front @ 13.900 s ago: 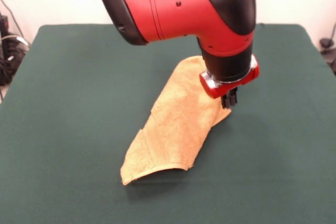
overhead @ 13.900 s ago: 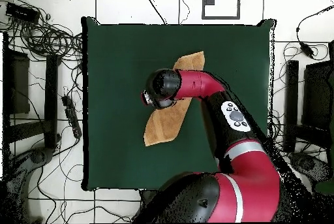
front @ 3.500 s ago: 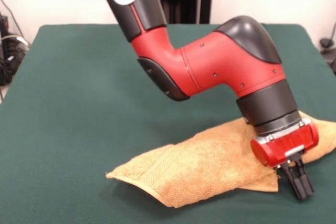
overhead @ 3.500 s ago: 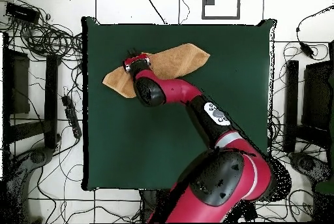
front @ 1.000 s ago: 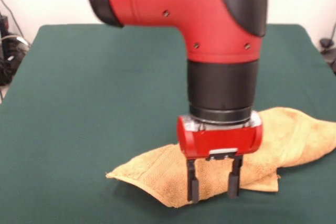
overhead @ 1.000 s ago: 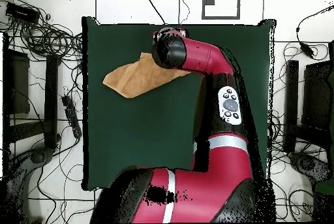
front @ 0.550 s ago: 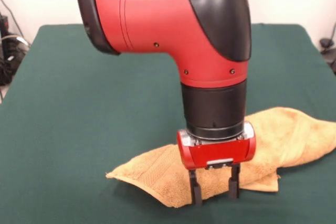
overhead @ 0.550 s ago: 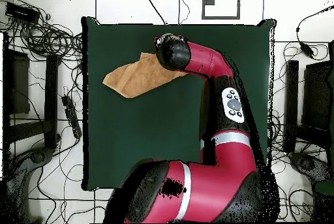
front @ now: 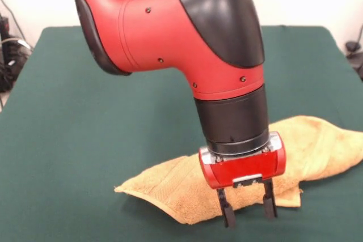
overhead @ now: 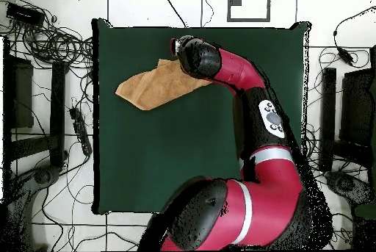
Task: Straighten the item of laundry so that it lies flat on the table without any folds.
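The orange-tan towel [front: 170, 188] lies crosswise on the dark green table [front: 85, 111], folded over on itself and bunched, with its right end raised in soft humps. My gripper [front: 248, 212] hangs over the towel's near edge, its two black fingers [front: 227, 215] apart and holding nothing. In the overhead view the towel [overhead: 147, 86] lies near the table's [overhead: 147, 161] far-left part. There the arm's wrist [overhead: 195, 56] covers the towel's right end and hides the gripper.
The red arm [overhead: 250, 95] reaches across the right half of the table from the base at the bottom. Cables [overhead: 51, 43] and dark boxes [overhead: 18, 91] lie on the floor to the left. A dark stand [overhead: 327, 117] is at the right.
The towel has gone from a lengthwise fold at the table's middle to lying crosswise at the side far from the base. The arm has moved there with it.
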Available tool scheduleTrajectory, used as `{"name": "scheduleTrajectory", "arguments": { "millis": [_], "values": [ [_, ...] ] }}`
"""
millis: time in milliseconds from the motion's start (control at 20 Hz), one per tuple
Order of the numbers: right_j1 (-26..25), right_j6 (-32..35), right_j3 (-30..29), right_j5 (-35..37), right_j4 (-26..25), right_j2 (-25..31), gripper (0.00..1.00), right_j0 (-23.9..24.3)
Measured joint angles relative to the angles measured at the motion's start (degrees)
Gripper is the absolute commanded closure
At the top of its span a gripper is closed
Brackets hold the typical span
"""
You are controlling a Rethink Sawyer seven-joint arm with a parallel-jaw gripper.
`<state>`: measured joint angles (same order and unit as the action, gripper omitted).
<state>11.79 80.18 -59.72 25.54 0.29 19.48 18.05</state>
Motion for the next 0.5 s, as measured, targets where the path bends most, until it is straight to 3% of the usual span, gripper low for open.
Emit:
{"name": "scheduleTrajectory", "arguments": {
  "millis": [500],
  "values": [
    [0.00,0.00,-0.15,1.67,-2.26,1.40,0.00,-0.27]
  ]
}}
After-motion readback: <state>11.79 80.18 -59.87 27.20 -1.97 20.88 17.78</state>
